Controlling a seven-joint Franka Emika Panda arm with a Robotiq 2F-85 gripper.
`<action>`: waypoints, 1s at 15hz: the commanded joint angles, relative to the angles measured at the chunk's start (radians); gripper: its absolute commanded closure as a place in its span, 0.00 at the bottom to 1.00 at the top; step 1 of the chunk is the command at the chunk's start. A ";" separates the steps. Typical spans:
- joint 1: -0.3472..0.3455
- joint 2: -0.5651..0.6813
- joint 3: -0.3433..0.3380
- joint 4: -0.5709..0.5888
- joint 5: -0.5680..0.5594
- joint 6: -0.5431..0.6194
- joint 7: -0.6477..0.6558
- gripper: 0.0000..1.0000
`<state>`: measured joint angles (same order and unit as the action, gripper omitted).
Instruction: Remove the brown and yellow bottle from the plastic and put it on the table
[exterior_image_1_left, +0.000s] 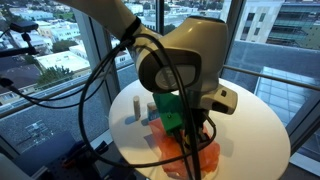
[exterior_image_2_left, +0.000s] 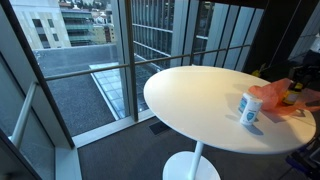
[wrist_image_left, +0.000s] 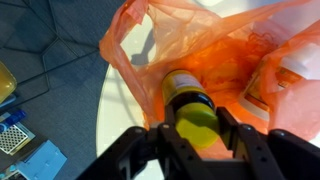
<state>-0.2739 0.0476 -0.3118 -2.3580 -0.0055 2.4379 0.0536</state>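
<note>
1. Gripper (wrist_image_left: 197, 130) is straddling the yellow cap (wrist_image_left: 198, 120); fingers (wrist_image_left: 158, 146) are sitting narrowly beside it, contact unclear.
2. Brown bottle (wrist_image_left: 185, 95) is lying inside the orange plastic bag (wrist_image_left: 130, 50); lifting out is remaining.

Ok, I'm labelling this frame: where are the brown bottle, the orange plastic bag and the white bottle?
brown bottle (wrist_image_left: 189, 99), wrist view, its dark body.
orange plastic bag (wrist_image_left: 236, 56), wrist view, its inner wall.
white bottle (exterior_image_2_left: 249, 110), an exterior view, its blue label.
</note>
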 joint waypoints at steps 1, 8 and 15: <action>0.004 -0.113 0.018 -0.045 -0.026 -0.053 -0.021 0.80; 0.029 -0.274 0.066 -0.093 -0.020 -0.176 -0.045 0.80; 0.075 -0.367 0.122 -0.087 0.003 -0.183 -0.035 0.80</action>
<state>-0.2139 -0.2766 -0.2062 -2.4433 -0.0118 2.2573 0.0272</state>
